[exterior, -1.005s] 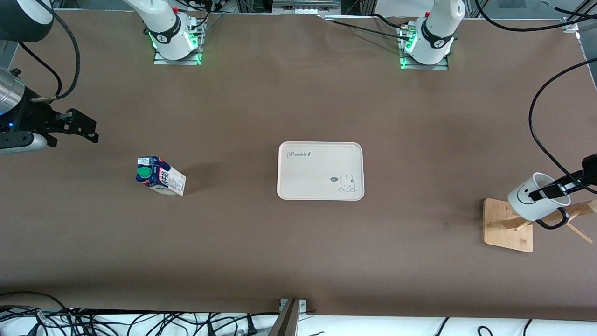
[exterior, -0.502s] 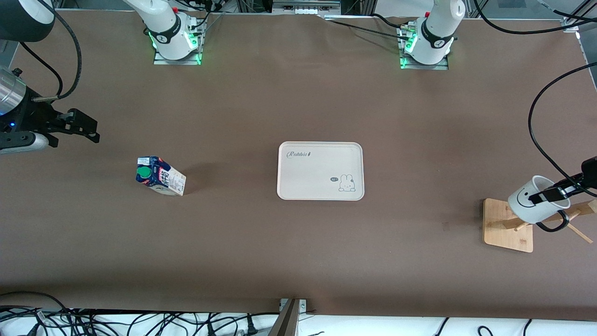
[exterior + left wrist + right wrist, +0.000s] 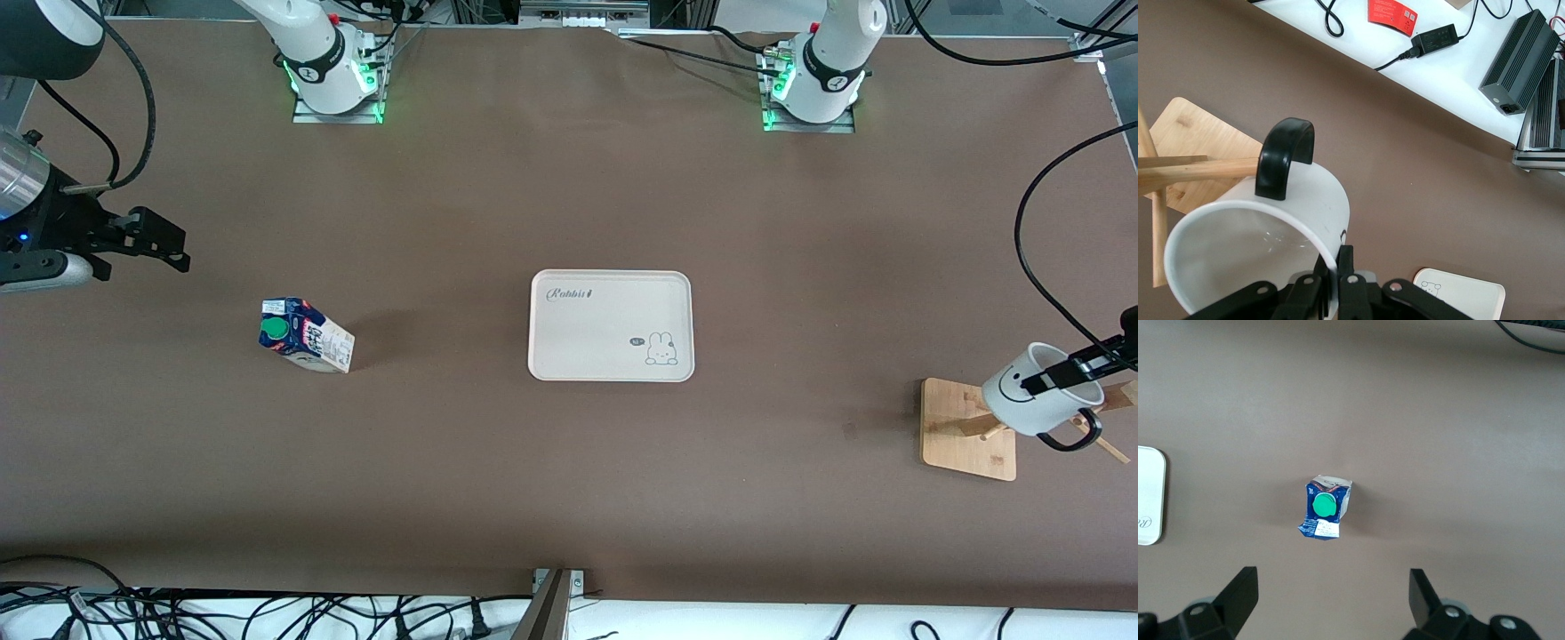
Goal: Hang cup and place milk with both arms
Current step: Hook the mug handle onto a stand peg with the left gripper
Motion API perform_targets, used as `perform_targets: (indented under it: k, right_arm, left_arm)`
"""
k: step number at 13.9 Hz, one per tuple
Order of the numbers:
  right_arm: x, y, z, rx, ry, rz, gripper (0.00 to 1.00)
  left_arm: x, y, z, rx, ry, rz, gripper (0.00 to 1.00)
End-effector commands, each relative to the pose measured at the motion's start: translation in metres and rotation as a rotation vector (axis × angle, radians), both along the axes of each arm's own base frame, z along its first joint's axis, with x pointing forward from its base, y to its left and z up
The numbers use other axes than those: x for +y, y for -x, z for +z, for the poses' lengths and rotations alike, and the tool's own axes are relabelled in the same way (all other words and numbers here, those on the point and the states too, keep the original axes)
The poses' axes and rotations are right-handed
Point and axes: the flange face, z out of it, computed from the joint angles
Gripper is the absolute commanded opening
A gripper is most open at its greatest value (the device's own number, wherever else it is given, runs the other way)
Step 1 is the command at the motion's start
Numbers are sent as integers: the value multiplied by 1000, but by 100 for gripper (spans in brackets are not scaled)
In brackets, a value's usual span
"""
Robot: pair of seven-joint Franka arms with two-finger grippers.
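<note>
At the front view's right edge we see the left gripper (image 3: 1060,377) clamped on the cup's (image 3: 1036,402) rim over the wooden rack (image 3: 969,429), while the right gripper (image 3: 160,244), upper left, hangs open above the milk (image 3: 305,335) standing at left of centre.

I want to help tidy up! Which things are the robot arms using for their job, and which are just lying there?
Part of the job:
cup, clamped by its rim in the left gripper over the wooden rack
milk, standing on the table
right gripper, open, waiting above the table near the milk
tray

Just lying about:
cables along the table's edge
</note>
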Motion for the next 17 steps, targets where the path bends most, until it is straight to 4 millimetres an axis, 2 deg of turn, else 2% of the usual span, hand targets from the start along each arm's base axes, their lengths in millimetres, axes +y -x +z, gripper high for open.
perform_targets:
  k: [1,7,15,17]
  right_arm:
    - [1,-3,6,-7,-7,4,100]
    - [3,-3,6,-9,-7,7,100]
    - [3,-3,6,-9,-7,7,100]
    - [3,-3,6,-9,-7,7,100]
  left_arm:
    - [4,1,3,-30,52,-1,0]
    - [21,6,2,-25,63,26,0]
    - [34,17,-22,20,108,54,0]
    - [36,20,-21,25,111,54,0]
